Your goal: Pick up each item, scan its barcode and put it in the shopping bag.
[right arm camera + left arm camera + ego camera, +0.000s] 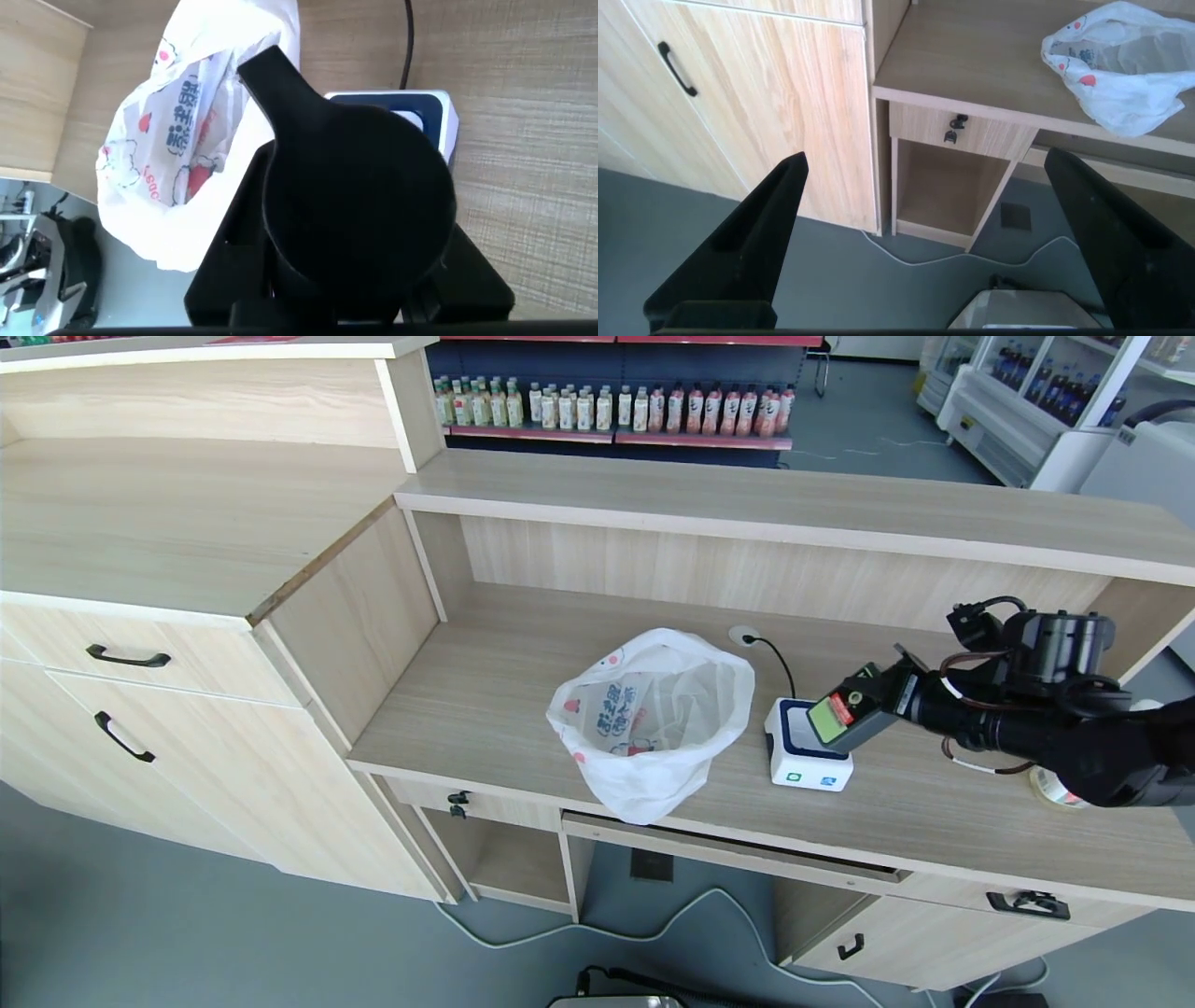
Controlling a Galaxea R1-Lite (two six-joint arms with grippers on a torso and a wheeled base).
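right gripper [864,709]: closed around a small dark box with a green and red face [828,719], holding it tilted in the air.
small dark box: just above the right-hand edge of a white barcode scanner with a dark blue top [812,767], green face turned upward (whether the two touch i cannot tell).
scanner: stands on the pale wood-grain counter [485,700]; a black cable [782,665] runs from its back to a round port in the surface.
white crinkled plastic shopping bag with red and blue print [651,719]: just beside the scanner on its left, mouth open upward, lower side reaching the counter's front edge.
right wrist view: the bag [177,140] and the scanner [439,107] lie beyond a black rounded shape [355,196] close to the lens.
left gripper [924,159]: fingers spread wide, nothing between them, held high above the level of the counter and well apart from the bag [1120,75].
behind the counter: a row of bottles [611,409] on a store shelf.
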